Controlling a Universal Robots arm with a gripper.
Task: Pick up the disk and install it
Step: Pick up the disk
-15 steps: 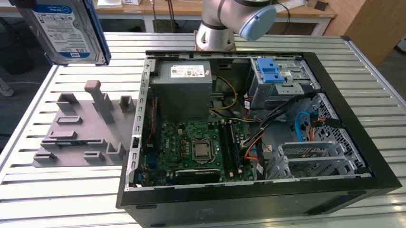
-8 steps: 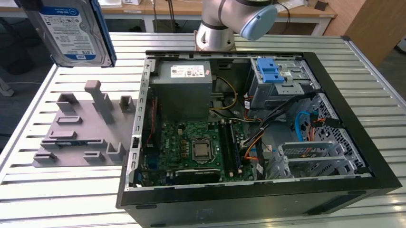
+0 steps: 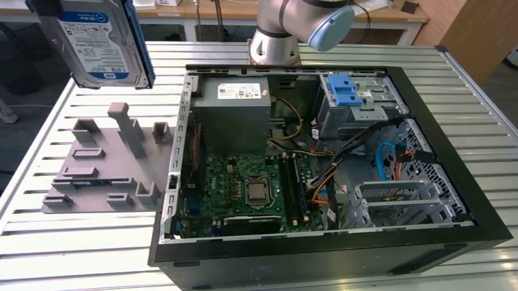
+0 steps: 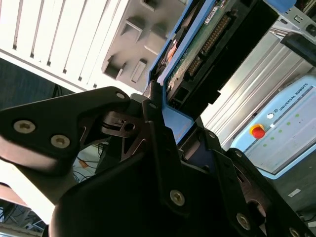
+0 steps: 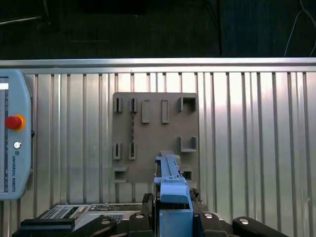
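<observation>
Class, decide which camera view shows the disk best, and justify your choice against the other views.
The exterior view: the disk shows its labelled face, held above the table. The second wrist view shows its connector edge and blue rail, the first wrist view its narrow blue end in the gripper.

Bright overhead light — perhaps slight glare

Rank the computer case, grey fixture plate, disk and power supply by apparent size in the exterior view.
1. computer case
2-3. grey fixture plate and disk: about alike; the disk hangs nearer the camera and is cut by the picture's edge, so unranked
4. power supply
</observation>
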